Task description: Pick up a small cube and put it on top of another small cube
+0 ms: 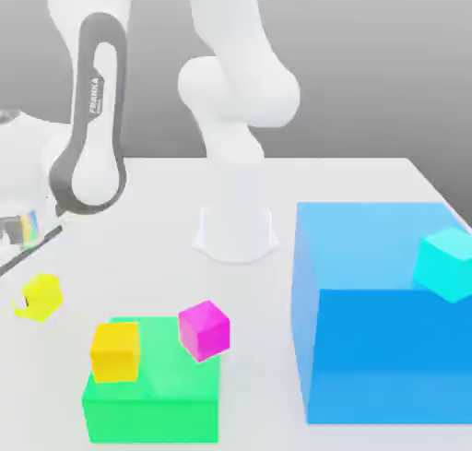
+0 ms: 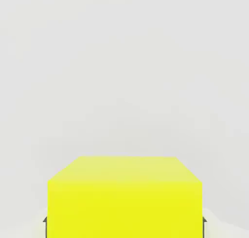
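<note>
while claw (image 2: 124,228) clasps lemon cube (image 1: 42,297), amber cube (image 1: 115,353) sits by block's (image 1: 155,420) edge.

The small cube (image 2: 124,210) is plain lemon yellow; another small cube (image 1: 115,352), amber; the third cube (image 1: 205,331), magenta; the low block (image 1: 155,420), green, seemingly unpatterned.

The word "FRANKA" stands in small letters on the white inner panel of the robot arm's link (image 1: 96,117), inside its dark grey border, toward the exterior view's left. The lettering runs lengthwise along the link, turned on its side. Smaller lettering beside it is too tiny to read.
</note>
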Available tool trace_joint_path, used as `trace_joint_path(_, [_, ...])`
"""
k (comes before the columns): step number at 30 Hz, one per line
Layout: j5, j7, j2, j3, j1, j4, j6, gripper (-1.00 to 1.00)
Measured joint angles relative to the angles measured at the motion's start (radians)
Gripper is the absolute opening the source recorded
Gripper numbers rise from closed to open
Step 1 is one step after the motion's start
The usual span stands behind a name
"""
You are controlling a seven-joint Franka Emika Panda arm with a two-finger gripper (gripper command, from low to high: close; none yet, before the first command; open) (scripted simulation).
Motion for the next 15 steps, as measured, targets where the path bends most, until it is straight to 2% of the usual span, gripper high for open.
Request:
trace_joint_path(8, [-0.048,0.139,-0.2,0.147,0.299,0.142,-0.338,-1.0])
trace_joint_path(10, [-0.056,0.16,-0.193,0.167,0.326,0.153,-0.344,-1.0])
trace_joint_path(12, [-0.06,0.167,-0.141,0.172,0.328,0.141,-0.281,-1.0])
trace_joint_path(13, [-0.06,0.168,-0.111,0.17,0.332,0.132,-0.242,1.0])
trace_joint_path(15, [-0.06,0.168,-0.111,0.17,0.334,0.132,-0.242,1.0])
